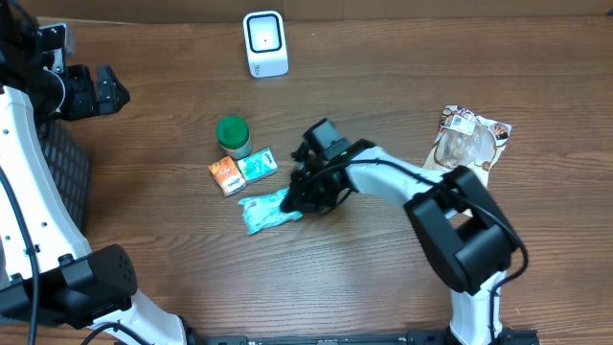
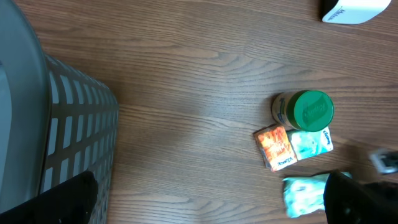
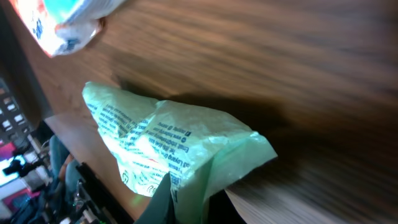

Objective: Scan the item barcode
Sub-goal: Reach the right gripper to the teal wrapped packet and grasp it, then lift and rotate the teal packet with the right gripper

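Pinching one end of the green packet (image 1: 261, 213) lying on the table (image 1: 431, 57) beside two small packs (image 1: 241, 172), the right gripper (image 1: 299, 198) is likely needing a slow, firm lift turning the print toward the scanner (image 1: 265, 43), while the left gripper (image 1: 111, 93) is idling, jaws spread.

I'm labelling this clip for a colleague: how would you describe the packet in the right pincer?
From the white scanner at the back, come forward past the green-lidded jar, orange pack and teal pack. Just beyond lies the pale green packet: soft and crinkled, one end pinched in the right pincer.
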Tool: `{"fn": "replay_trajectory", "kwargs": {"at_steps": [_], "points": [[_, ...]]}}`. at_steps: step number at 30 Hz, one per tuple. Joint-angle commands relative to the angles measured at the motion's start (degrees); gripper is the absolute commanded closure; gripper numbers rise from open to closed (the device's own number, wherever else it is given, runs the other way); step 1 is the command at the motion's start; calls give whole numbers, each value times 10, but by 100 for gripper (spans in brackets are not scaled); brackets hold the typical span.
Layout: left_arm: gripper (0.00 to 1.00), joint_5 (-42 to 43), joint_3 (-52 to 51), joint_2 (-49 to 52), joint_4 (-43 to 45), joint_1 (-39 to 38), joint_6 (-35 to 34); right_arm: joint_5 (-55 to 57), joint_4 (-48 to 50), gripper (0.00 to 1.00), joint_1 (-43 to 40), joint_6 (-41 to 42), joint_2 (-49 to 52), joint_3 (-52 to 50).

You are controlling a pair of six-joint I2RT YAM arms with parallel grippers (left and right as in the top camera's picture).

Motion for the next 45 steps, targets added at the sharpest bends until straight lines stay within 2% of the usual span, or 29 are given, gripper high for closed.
{"fn": "replay_trajectory", "kwargs": {"at_steps": [1,5,9,19,25,27,29,32,39,45], "points": [[0,-2,11,-8,1,-1,11,26,-30,96,-41,-58,-76,-5],[0,-2,11,-8,1,-1,11,39,-74,96,-87,-84,-124,-5],[1,-2,11,-8,1,-1,11,40,-98,96,-115,-85,-127,-9],[1,-2,11,-8,1,-1,11,70,-66,96,-114,-64,-127,-60],[0,-2,11,-8,1,-1,11,89,-34,96,-114,-21,-127,-91],[0,-2,11,-8,1,-1,11,92,-33,88,-114,-22,-127,-93],[1,-2,11,-8,1,-1,11,91,-33,73,-114,-27,-127,-92],[0,-2,11,-8,1,-1,11,91,-39,62,-119,-42,-127,-92],[0,-2,11,-8,1,-1,11,89,-77,59,-155,-118,-127,-78],[0,-2,11,-8,1,-1,11,83,-85,60,-205,-124,-127,-76]]}}
